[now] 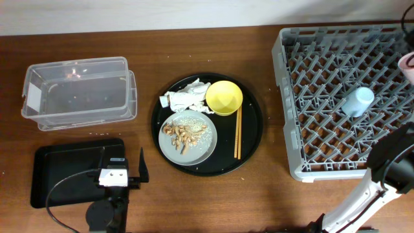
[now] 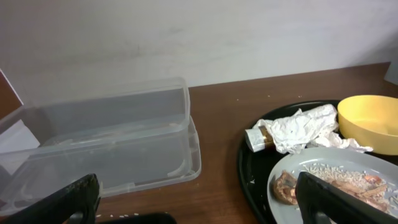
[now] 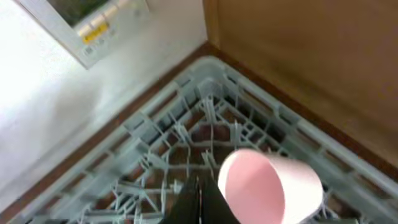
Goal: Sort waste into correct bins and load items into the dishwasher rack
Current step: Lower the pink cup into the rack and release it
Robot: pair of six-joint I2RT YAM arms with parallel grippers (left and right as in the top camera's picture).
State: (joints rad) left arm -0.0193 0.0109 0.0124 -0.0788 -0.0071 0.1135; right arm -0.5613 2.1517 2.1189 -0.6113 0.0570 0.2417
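A grey plate (image 1: 202, 147) with beige food scraps (image 1: 183, 134), a yellow bowl (image 1: 224, 97), crumpled white napkins (image 1: 186, 96) and wooden chopsticks (image 1: 237, 133) lie on the round black tray (image 1: 255, 123). My left gripper (image 1: 134, 173) is open and empty, well above the table between the clear tub (image 1: 77, 90) and the plate (image 2: 323, 163). The left wrist view shows the napkins (image 2: 298, 127) and a brownish wrapper scrap (image 2: 261, 138). The dishwasher rack (image 1: 323, 77) holds a light-blue cup (image 1: 358, 100) and a pink cup (image 1: 407, 62). My right gripper (image 3: 199, 190) is shut beside the tilted pink cup (image 3: 273, 186), above the rack's far corner.
The shallow black rectangular tray (image 1: 65, 171) lies at front left, just left of my left gripper. The right arm (image 1: 388, 168) reaches up along the rack's front right corner. A wall and a white appliance (image 3: 93, 25) stand behind the rack.
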